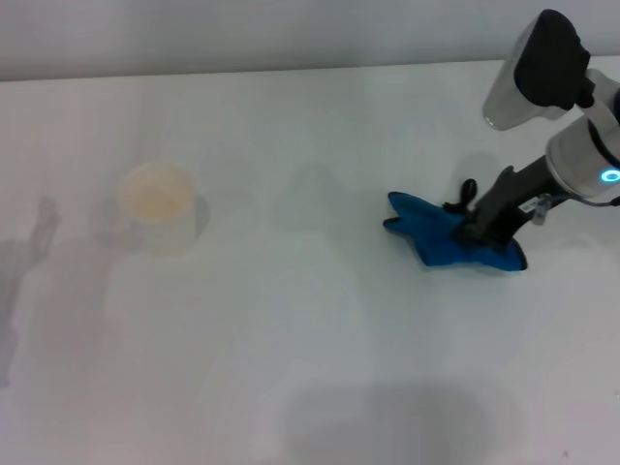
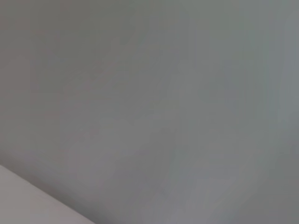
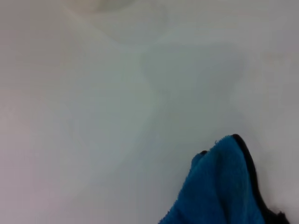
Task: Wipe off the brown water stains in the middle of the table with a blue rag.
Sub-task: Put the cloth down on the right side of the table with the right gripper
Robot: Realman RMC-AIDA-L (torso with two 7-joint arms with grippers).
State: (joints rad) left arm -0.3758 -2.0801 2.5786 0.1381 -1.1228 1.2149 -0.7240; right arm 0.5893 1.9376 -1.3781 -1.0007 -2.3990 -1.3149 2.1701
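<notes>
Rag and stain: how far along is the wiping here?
Done: the right claw has reached the rag and sits on it at the table's right side. In hand: the rag is bunched under the claw, apparently being grasped or dragged. Left: no brown stain is clearly visible mid-table, so whether any wiping remains cannot be told. A cup stands at the left. The left claw is out of view.

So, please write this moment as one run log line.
right gripper: down on blue rag | rag: table, right side | brown water stains: not discernible | left arm: unseen

A pale paper cup (image 1: 155, 199) stands upright on the left, alone.
</notes>
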